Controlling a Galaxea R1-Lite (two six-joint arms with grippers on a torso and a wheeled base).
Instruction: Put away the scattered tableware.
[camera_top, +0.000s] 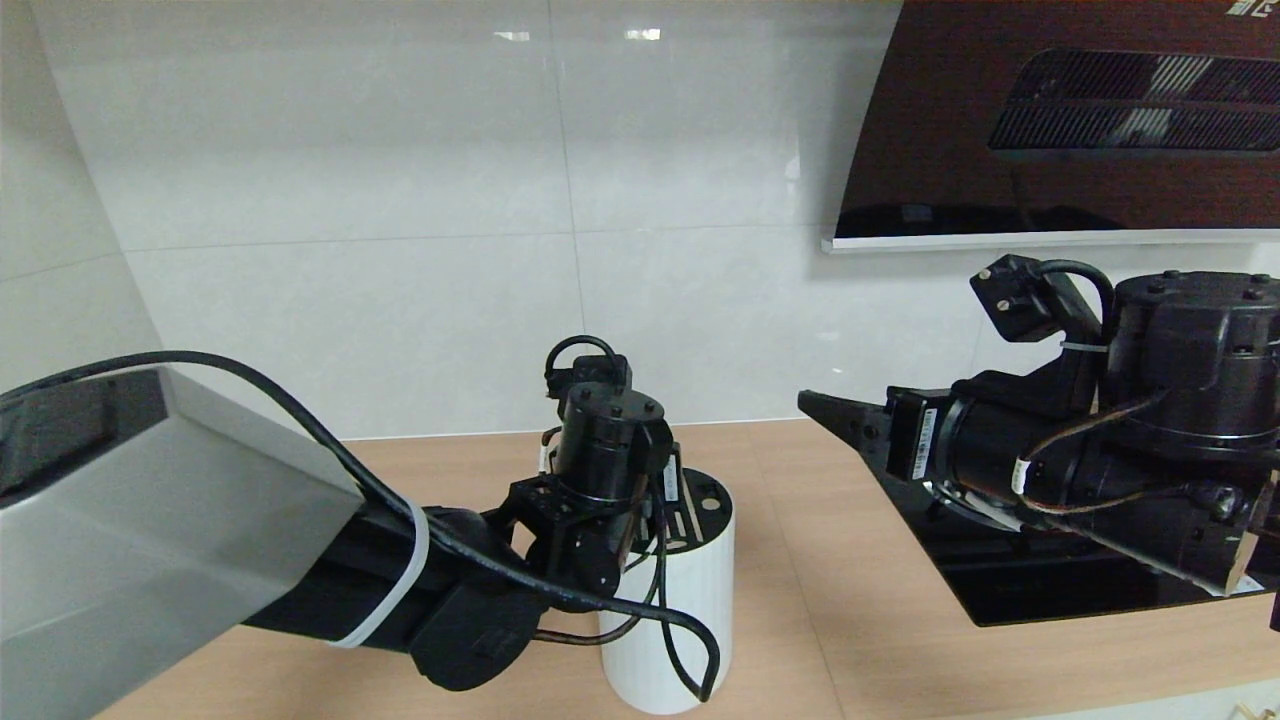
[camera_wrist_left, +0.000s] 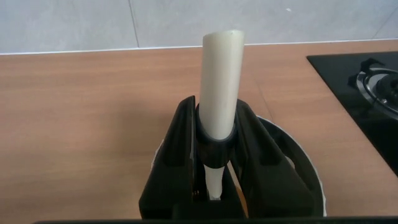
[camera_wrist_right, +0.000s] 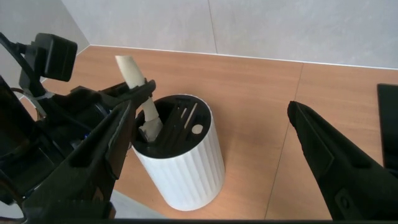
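A white ribbed utensil holder (camera_top: 690, 610) with a black slotted top stands on the wooden counter (camera_top: 800, 560). My left gripper (camera_wrist_left: 217, 134) is directly above it, shut on a cream utensil handle (camera_wrist_left: 221, 81) with a dark band. The handle stands nearly upright and its lower end goes down into the holder's top (camera_wrist_left: 298, 146); what kind of utensil it is stays hidden. In the right wrist view the cream handle (camera_wrist_right: 130, 71) sticks up from the holder (camera_wrist_right: 180, 162). My right gripper (camera_wrist_right: 211, 112) is open, held in the air to the right of the holder with nothing between its fingers (camera_top: 835, 412).
A black cooktop (camera_top: 1000, 580) with a burner (camera_wrist_left: 379, 84) lies on the counter to the right, under my right arm. A dark range hood (camera_top: 1050, 130) hangs on the white tiled wall above it. Bare counter lies between holder and cooktop.
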